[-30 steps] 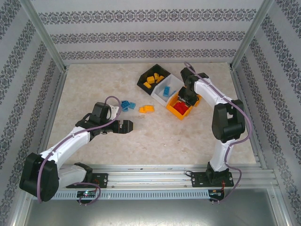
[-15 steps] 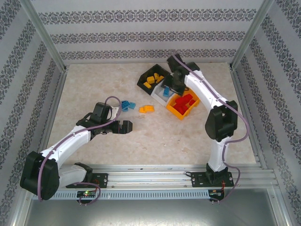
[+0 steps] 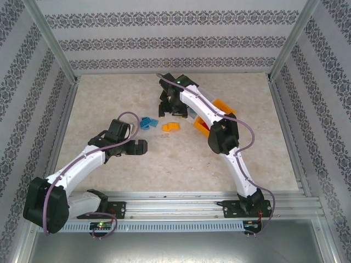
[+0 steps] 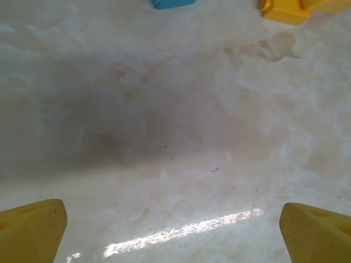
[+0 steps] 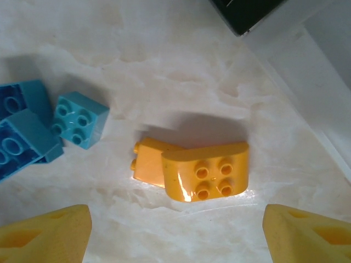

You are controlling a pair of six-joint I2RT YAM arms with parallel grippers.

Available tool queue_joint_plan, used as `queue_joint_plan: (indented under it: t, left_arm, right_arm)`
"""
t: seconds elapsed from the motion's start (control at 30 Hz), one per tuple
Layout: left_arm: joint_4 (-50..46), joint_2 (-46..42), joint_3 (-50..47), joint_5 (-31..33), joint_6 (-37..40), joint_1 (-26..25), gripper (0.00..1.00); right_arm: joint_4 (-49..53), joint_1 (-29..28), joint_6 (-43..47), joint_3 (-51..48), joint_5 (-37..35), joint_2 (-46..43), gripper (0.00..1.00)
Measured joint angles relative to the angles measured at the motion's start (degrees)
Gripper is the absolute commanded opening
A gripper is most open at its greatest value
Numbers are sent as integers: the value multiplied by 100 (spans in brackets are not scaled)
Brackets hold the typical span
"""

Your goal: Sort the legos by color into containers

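Top external shows the biggest change in the right arm. A second ago its right gripper [image 3: 163, 109] hung over the orange-yellow bin [image 3: 224, 104]. Half a second ago it was above the middle bin. Now the arm has swung left across the whole row and lies over most of the containers, so that only parts of the orange-yellow bin show past it. The gripper sits at the left end of the row, near the loose bricks on the table [image 3: 109, 93].

The two orange-yellow legos [image 3: 171, 127] and the cluster of blue legos [image 3: 147, 123] lie where they lay before, just beside each other on the marble top.

In the right wrist view the right gripper [image 5: 175, 235] has its jaws spread wide and empty. The orange-yellow legos [image 5: 205, 172] lie between the fingertips [image 5: 44, 233], one brick resting against the other. The blue legos [image 5: 79, 119] are to their left. A corner of the black bin [image 5: 252, 11] and the wall of the white-grey bin [image 5: 329, 66] show at the upper right.

The left gripper [image 3: 140, 147] has drawn back slightly toward its base and sits below the blue legos. In the left wrist view the left gripper [image 4: 175, 235] is spread over bare table [image 4: 175, 137], holding nothing.
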State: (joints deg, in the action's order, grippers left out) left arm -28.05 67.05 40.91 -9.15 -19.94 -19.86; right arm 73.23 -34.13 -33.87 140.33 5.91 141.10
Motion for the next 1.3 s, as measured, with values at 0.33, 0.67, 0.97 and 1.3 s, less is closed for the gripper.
queue_joint_plan:
  t: [0.33,0.67,0.97,1.3]
  left_arm:
    - [-9,-2,0,42,0,4,100]
    - [-7,24,0,15,0,4,100]
    - [-7,74,0,-24,0,4,100]
    - [-7,74,0,-24,2,4,100]
  right_arm:
    - [197,0,275,39,0,114,77]
    - [92,46,280,-289,101,249,77]
    - [-85,101,273,-363,219,459,76]
    - [-166,205,260,-400,326,586,67]
